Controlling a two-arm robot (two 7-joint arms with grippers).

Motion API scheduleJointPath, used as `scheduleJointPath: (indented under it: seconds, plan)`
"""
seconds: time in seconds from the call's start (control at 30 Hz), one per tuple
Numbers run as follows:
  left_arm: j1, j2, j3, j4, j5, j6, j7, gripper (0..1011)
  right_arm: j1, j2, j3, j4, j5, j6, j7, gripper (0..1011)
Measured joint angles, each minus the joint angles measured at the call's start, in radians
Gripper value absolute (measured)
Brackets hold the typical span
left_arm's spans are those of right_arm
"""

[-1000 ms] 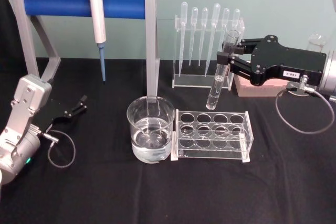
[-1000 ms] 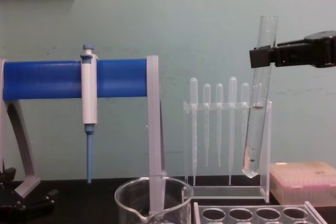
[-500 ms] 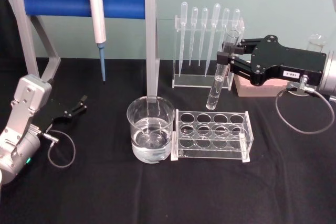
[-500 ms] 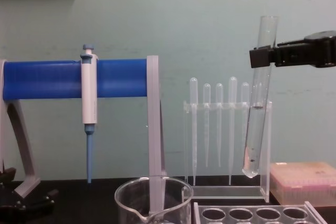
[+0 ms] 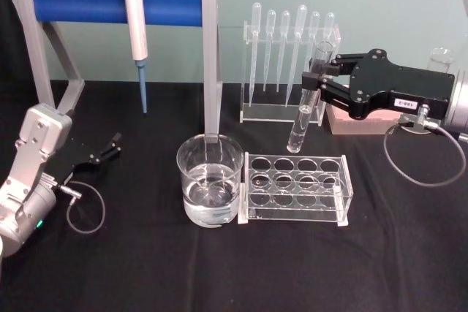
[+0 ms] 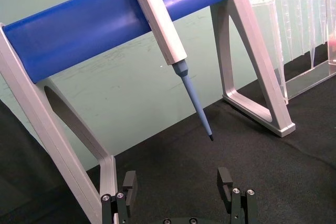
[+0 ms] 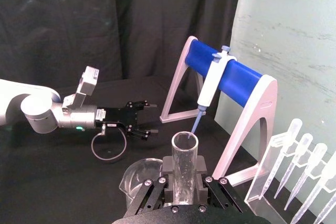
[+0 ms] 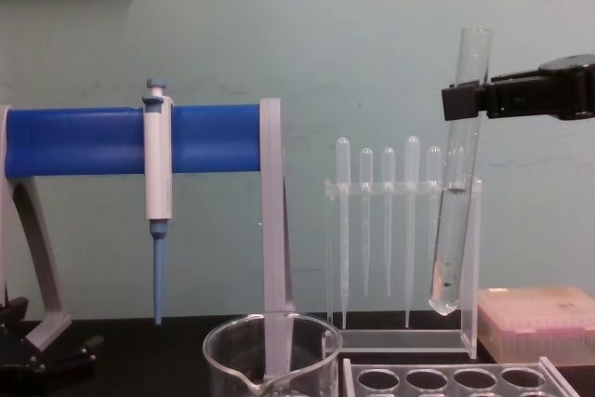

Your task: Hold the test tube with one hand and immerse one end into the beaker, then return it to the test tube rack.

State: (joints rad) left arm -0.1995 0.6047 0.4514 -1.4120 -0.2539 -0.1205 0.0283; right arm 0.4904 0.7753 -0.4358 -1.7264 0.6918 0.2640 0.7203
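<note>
Two grippers are at the table (image 5: 234, 275). The right gripper (image 5: 316, 78) reaches in from the right, its jaws clamped on the upper part of the test tube (image 5: 306, 104), a little below the open rim. The tube hangs in the air, nearly upright with a slight tilt, round end down, above the far side of the clear rack (image 5: 296, 189) and free of its holes. The beaker (image 5: 210, 180), part-filled with clear liquid, stands just beside the rack's left end, apart from the tube. The left gripper (image 5: 111, 145) sits low at the left, jaws spread and empty.
</note>
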Motion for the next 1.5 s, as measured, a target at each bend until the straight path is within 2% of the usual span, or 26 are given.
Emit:
scheduleJointPath:
  seconds: [1.5]
  plan:
    - [0.000,0.000,0.000,0.000,0.000,0.000,0.000,1000,0.000,0.000,0.000,0.000,0.000,0.000,0.000,241]
